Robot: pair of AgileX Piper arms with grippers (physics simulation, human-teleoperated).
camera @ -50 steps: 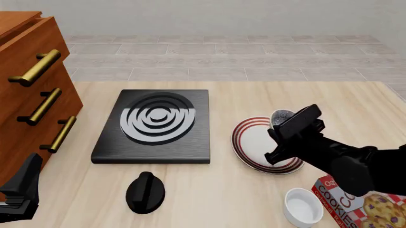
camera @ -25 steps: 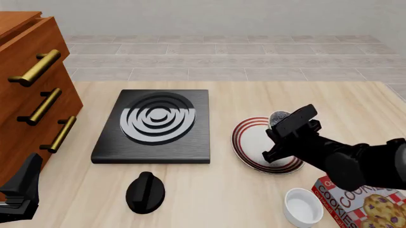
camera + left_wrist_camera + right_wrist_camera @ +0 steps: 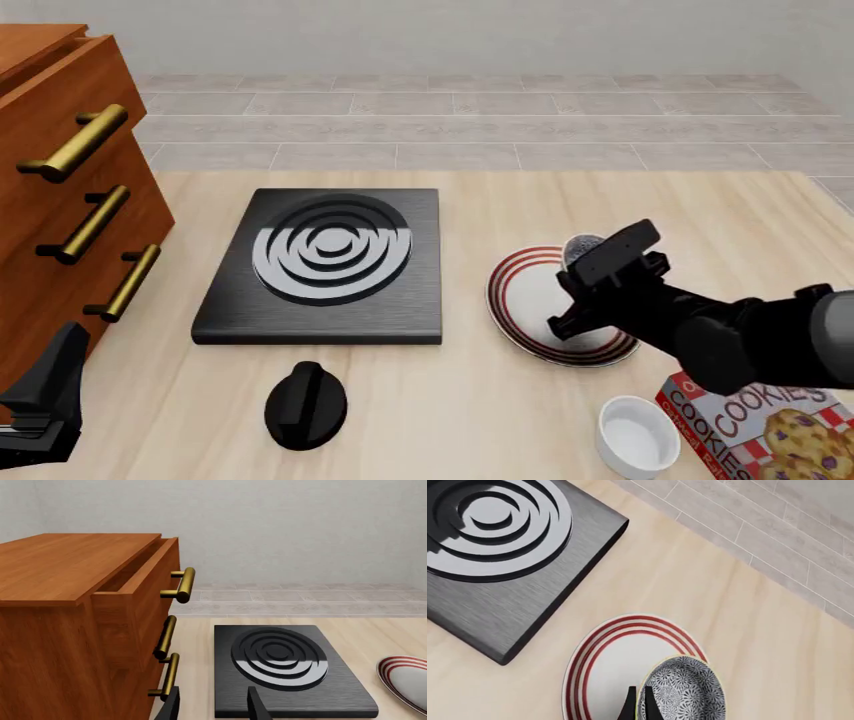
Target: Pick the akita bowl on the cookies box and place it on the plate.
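The dark, white-speckled akita bowl (image 3: 684, 691) hangs over one side of the red-ringed white plate (image 3: 610, 662); whether it touches the plate I cannot tell. My right gripper (image 3: 639, 707) is shut on its rim. From the front, the bowl (image 3: 583, 246) peeks out behind the right gripper (image 3: 603, 268), above the far right part of the plate (image 3: 523, 298). The red cookies box (image 3: 754, 432) lies at the near right corner with nothing on it. At the near left edge my left gripper (image 3: 213, 709) stands open and holds nothing.
A black square stove (image 3: 327, 262) with grey rings lies left of the plate, and a black knob (image 3: 306, 403) sits in front of it. A plain white bowl (image 3: 637, 436) stands beside the cookies box. A wooden drawer cabinet (image 3: 60, 190) with brass handles fills the left side.
My right gripper has sunk slightly toward the plate with the bowl in it, and the arm has uncovered more of the cookies box. The left arm has not moved.
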